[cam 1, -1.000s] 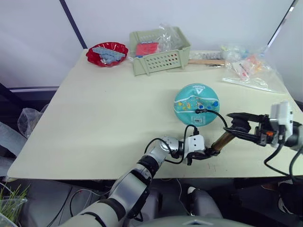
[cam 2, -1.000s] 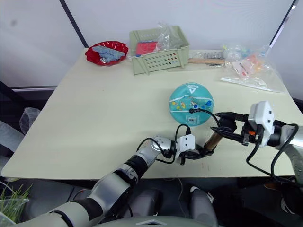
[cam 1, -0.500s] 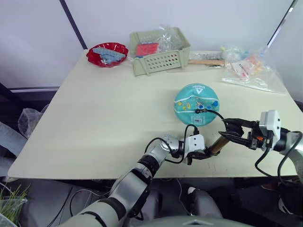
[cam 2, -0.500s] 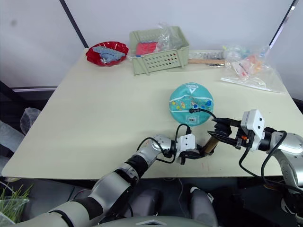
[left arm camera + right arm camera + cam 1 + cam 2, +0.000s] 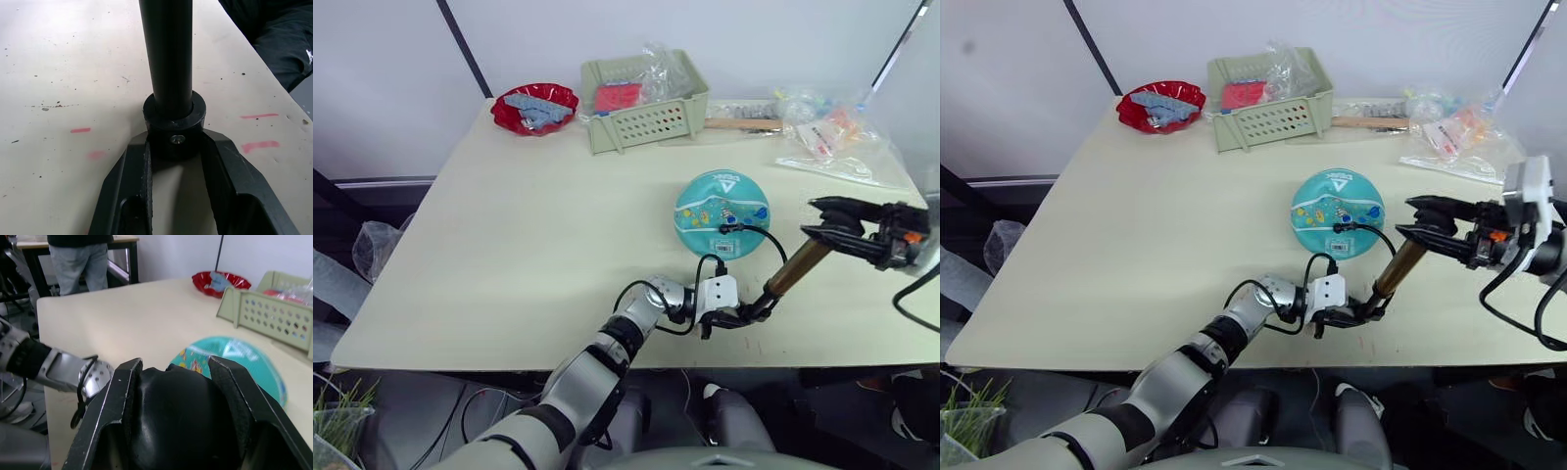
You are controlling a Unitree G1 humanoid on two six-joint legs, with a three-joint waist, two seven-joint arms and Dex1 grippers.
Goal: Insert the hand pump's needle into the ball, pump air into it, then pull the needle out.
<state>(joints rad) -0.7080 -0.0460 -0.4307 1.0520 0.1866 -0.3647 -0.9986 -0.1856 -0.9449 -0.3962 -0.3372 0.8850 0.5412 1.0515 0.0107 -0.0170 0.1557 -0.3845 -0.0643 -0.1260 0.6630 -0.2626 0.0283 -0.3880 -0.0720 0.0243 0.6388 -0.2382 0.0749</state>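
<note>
I have the teal ball (image 5: pixel 722 214) sitting on the table (image 5: pixel 509 245) toward my right, with the needle (image 5: pixel 725 228) seated in its near face and the black hose looping back to the hand pump (image 5: pixel 785 281). My left gripper (image 5: pixel 741 316) is clamped on the pump's base cap at the table's near edge. My right gripper (image 5: pixel 829 231) is closed round the black handle at the raised end, so I judge the stroke should run straight along the barrel, keeping the base pinned and the hose slack.

One ball (image 5: pixel 722 212), one hand pump (image 5: pixel 792 271) — one red bowl (image 5: pixel 535 106), one green basket (image 5: pixel 644 103).
</note>
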